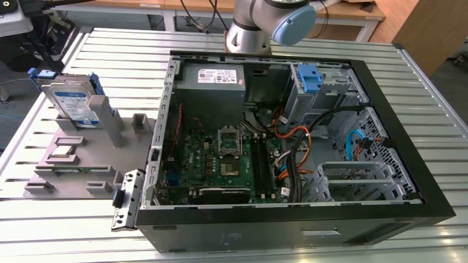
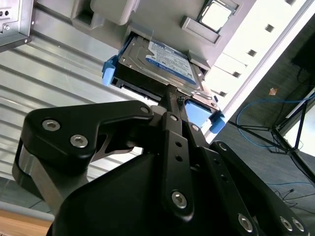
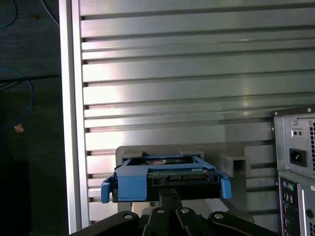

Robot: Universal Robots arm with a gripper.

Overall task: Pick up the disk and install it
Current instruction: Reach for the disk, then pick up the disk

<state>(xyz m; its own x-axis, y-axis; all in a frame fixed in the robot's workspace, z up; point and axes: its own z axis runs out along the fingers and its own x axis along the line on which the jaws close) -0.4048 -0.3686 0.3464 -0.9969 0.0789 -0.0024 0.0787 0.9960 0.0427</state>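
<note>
We see the gripper (image 2: 175, 96), fingers closed together, holding nothing, facing the disk (image 2: 162, 61), on edge in the grey holder (image 1: 80, 159), beside the open computer case (image 1: 292, 219)

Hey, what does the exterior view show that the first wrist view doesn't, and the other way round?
Exterior view: the inside of the open computer case, with its green circuit board and orange cables. First wrist view: the gripper close to the disk, plus the power socket on the computer's back. Both: the disk standing on edge in the grey holder on the slatted table.
</note>
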